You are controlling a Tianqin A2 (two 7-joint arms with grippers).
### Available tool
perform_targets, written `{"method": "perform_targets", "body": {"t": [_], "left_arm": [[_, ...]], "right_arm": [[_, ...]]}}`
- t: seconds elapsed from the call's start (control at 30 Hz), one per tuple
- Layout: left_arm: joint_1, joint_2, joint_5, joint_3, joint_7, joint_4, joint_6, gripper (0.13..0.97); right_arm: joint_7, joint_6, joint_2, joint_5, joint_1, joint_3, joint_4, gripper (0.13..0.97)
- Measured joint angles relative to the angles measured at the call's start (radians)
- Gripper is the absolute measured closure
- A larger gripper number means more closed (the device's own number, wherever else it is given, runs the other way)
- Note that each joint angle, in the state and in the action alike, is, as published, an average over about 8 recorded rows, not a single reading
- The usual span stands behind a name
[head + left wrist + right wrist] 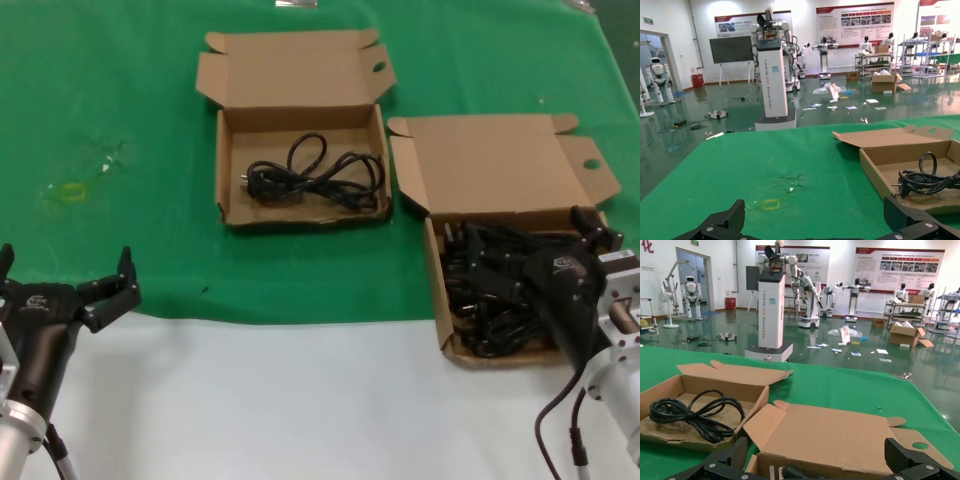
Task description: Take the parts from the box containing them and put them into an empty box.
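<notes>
One cord [312, 175] already lies in the far box [240, 200], its long axis running left to right. A tangled heap of cords [490, 290] remains in the near right box [437, 280], so most of the work is left. The right gripper [592, 228] hovers over that heap, fingers spread. The left gripper [65, 272] waits near left, also spread.

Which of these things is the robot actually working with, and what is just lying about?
For the job: the full box, its pile of cords, the other box holding one cord, right hand over the pile.
Lying about: yellow square mark, green cloth, idle left hand.
</notes>
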Motion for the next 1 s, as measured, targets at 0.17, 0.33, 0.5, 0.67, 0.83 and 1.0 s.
{"method": "perform_targets", "body": {"t": [0.17, 0.33, 0.5, 0.67, 0.83, 1.0], "left_arm": [[0.000, 0.000, 0.000, 0.000, 0.000, 0.000, 0.000, 0.132], [0.000, 0.000, 0.000, 0.000, 0.000, 0.000, 0.000, 0.132], [0.000, 0.000, 0.000, 0.000, 0.000, 0.000, 0.000, 0.132], [0.000, 0.000, 0.000, 0.000, 0.000, 0.000, 0.000, 0.132], [0.000, 0.000, 0.000, 0.000, 0.000, 0.000, 0.000, 0.132], [0.000, 0.000, 0.000, 0.000, 0.000, 0.000, 0.000, 0.132]], "right_arm": [[0.000, 0.000, 0.000, 0.000, 0.000, 0.000, 0.000, 0.129], [0.000, 0.000, 0.000, 0.000, 0.000, 0.000, 0.000, 0.129], [0.000, 0.000, 0.000, 0.000, 0.000, 0.000, 0.000, 0.129], [0.000, 0.000, 0.000, 0.000, 0.000, 0.000, 0.000, 0.129], [0.000, 0.000, 0.000, 0.000, 0.000, 0.000, 0.000, 0.129], [0.000, 0.000, 0.000, 0.000, 0.000, 0.000, 0.000, 0.129]]}}
